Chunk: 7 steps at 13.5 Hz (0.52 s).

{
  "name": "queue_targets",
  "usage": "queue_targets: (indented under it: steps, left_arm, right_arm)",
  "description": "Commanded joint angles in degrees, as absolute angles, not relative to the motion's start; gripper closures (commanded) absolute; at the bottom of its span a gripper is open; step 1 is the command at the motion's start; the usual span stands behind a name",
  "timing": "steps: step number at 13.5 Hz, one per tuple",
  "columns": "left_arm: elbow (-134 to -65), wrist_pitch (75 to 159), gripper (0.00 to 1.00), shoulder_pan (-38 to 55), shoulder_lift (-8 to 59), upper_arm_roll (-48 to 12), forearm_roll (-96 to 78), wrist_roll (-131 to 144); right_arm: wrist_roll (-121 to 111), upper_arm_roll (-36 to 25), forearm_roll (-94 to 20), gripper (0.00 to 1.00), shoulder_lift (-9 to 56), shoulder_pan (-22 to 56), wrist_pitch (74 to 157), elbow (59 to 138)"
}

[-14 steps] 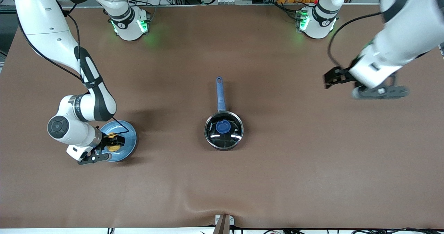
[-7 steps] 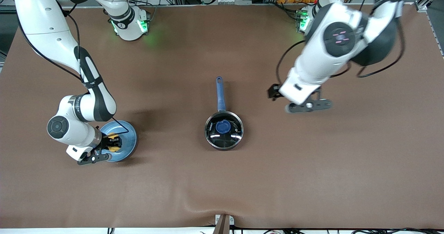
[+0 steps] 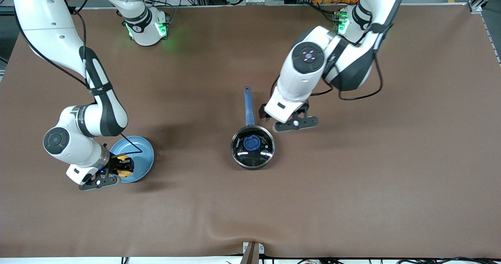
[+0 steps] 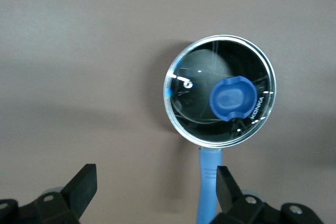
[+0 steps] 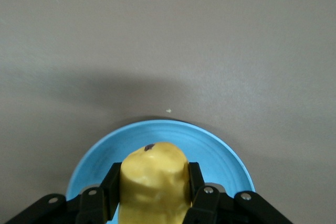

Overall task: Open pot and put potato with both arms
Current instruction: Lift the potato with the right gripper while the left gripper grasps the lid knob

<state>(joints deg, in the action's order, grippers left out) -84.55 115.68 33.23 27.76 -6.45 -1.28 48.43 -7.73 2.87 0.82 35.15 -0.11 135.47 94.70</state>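
While lid (image 3: 252, 146) sits on pot (image 3: 252, 160), right gripper (image 3: 123, 167) clamped on potato (image 3: 124, 172) over plate (image 3: 137, 154) at 9 o'clock, left gripper (image 3: 287, 117) spread wide at 1 o'clock of pot.

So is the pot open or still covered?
Covered. The glass lid with its blue knob sits flat on the pot rim; the open left gripper is beside the handle.
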Motion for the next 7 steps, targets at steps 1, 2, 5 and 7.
queue_targets:
  steps: [1, 2, 5, 7]
  left_arm:
    - [-78.3, 115.8, 0.0, 35.8, 33.5, -5.7, 2.0, 52.0]
    - [-77.2, 116.7, 0.0, 36.5, 35.3, -5.7, 3.6, 53.7]
    - [-76.6, 123.2, 0.0, 37.7, 38.6, -5.5, 5.0, 56.6]
    - [-76.6, 127.2, 0.0, 38.5, 39.5, -4.6, 4.9, 58.0]
  right_arm:
    - [-1.7, 4.7, 0.5, 0.82, 30.2, 0.4, 133.2, 95.5]
    - [0.9, 5.9, 0.5, 0.82, 28.8, 0.5, 132.1, 95.5]
    - [8.0, 8.0, 0.5, 0.82, 25.1, 2.1, 129.7, 95.1]
    - [13.2, 8.3, 0.5, 0.82, 23.6, 4.4, 125.7, 92.9]
